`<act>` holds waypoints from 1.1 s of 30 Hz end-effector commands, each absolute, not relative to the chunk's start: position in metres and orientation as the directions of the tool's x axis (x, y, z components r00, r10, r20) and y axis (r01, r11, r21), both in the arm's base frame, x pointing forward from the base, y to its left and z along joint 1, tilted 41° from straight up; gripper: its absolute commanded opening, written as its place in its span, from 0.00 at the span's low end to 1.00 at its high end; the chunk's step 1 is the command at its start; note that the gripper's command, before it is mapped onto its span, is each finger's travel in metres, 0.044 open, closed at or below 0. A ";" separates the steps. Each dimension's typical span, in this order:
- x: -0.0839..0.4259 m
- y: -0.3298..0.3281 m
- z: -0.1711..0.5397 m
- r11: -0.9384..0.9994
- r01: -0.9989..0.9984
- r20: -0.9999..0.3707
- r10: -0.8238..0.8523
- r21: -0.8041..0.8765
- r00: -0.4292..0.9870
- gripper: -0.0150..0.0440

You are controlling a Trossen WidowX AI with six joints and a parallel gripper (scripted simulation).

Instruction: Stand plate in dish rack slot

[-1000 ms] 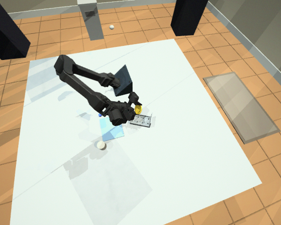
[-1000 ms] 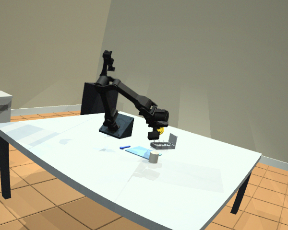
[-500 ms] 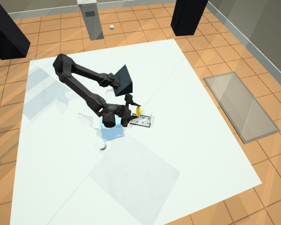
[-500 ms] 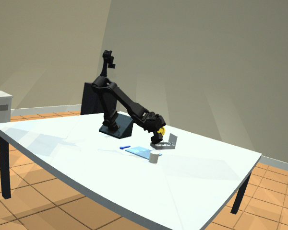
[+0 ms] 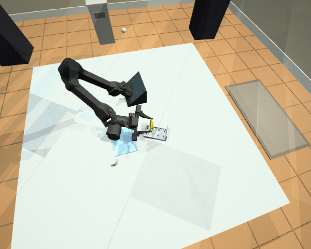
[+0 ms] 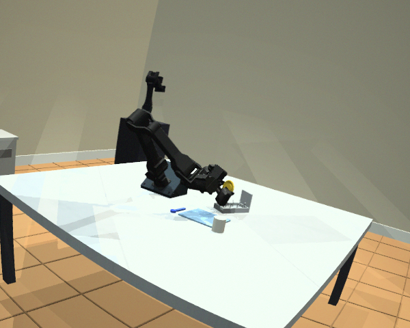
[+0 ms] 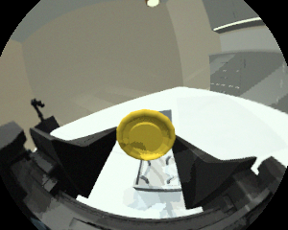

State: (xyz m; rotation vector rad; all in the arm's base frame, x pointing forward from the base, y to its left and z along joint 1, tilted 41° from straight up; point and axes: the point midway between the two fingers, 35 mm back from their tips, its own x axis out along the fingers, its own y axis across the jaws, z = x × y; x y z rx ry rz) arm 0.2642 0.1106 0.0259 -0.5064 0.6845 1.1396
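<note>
A round yellow plate is held on edge, close to upright, with its face towards the wrist camera. My gripper is shut on the plate, with one finger at each side of its rim. The small grey dish rack stands on the table under and beyond the plate, with a tall panel at its far end. In the exterior view the plate is above the rack, with a gap between them. The plate hides part of the rack in the wrist view.
A light-blue mat lies beside the rack, partly under the arm in the top view. A white cup stands by the mat. A blue spoon-like thing lies near the mat. The arm's dark base stands behind.
</note>
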 end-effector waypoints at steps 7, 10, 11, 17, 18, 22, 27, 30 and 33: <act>0.261 0.101 0.035 0.220 -0.938 -0.598 0.726 -0.267 0.341 0.25; 0.260 0.098 0.038 0.194 -0.922 -0.567 0.741 -0.334 0.361 0.25; 0.260 0.098 0.038 0.192 -0.921 -0.565 0.742 -0.339 0.362 0.25; 0.260 0.098 0.038 0.192 -0.921 -0.565 0.742 -0.339 0.362 0.25; 0.260 0.098 0.038 0.192 -0.921 -0.565 0.742 -0.339 0.362 0.25; 0.262 0.097 0.034 0.192 -0.921 -0.565 0.741 -0.338 0.362 0.25; 0.265 0.093 0.021 0.194 -0.922 -0.568 0.739 -0.336 0.363 0.25; 0.267 0.091 0.013 0.195 -0.921 -0.570 0.737 -0.336 0.364 0.25; 0.268 0.089 0.007 0.197 -0.920 -0.571 0.734 -0.338 0.367 0.25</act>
